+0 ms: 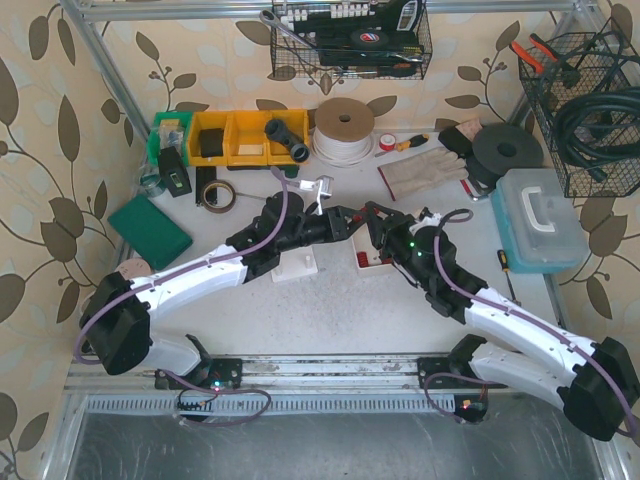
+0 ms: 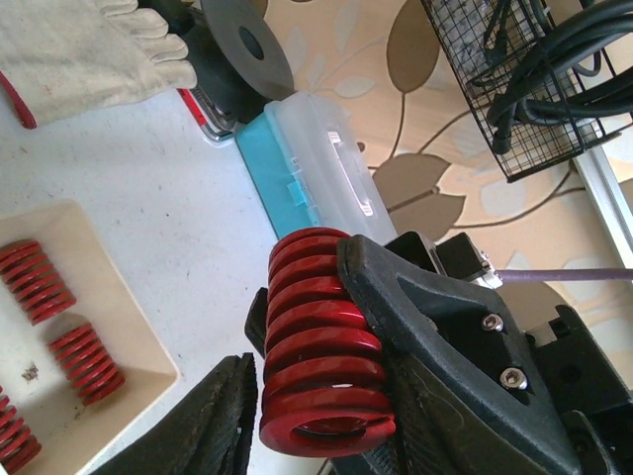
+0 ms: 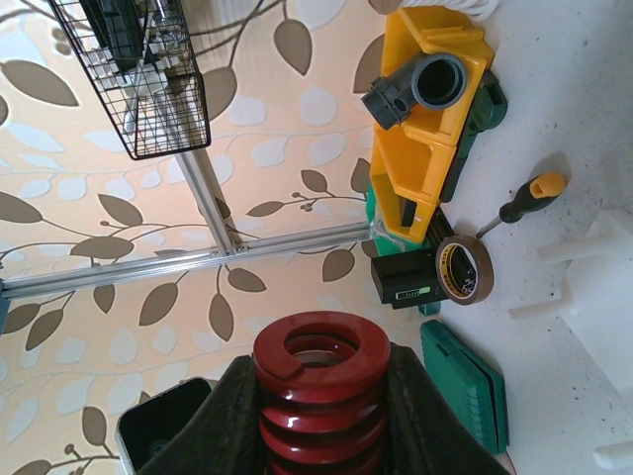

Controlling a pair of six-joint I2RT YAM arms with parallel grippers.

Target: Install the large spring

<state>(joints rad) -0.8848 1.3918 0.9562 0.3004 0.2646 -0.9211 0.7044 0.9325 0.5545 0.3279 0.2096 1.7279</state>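
Large spring: the red large spring (image 2: 321, 341) is lifted off the surface (image 2: 148, 168), at the place where the two arms meet over its middle. Its coils are thick, and one open end faces the right wrist camera.
Right hand: the right hand (image 3: 321, 368) is clenched on the large spring. One finger presses on each side of the coils, and the top ring stands out above the fingertips.
Left hand: the left hand (image 1: 343, 222) is at the same spring from the other side. Its textured finger (image 2: 203, 426) lies against the lower coils or just beside them. The other finger is hidden among black parts, so I cannot tell whether this hand really grasps the spring.
Tray: a beige tray (image 2: 119, 292) lies on the surface near the hands, with small red springs (image 2: 35, 280) lying in it.
White block: a white block (image 1: 296, 263) stands on the surface, under the left arm's forward end. The large spring is not on it.
Right side of the surface: a teal box with a clear lid (image 2: 316, 173) and a work glove (image 2: 79, 49).
Far left of the surface: yellow bins (image 3: 425, 129) with a grey pipe elbow (image 3: 420, 89) on them, a roll of tape (image 3: 463, 270), and a green case (image 3: 465, 381).
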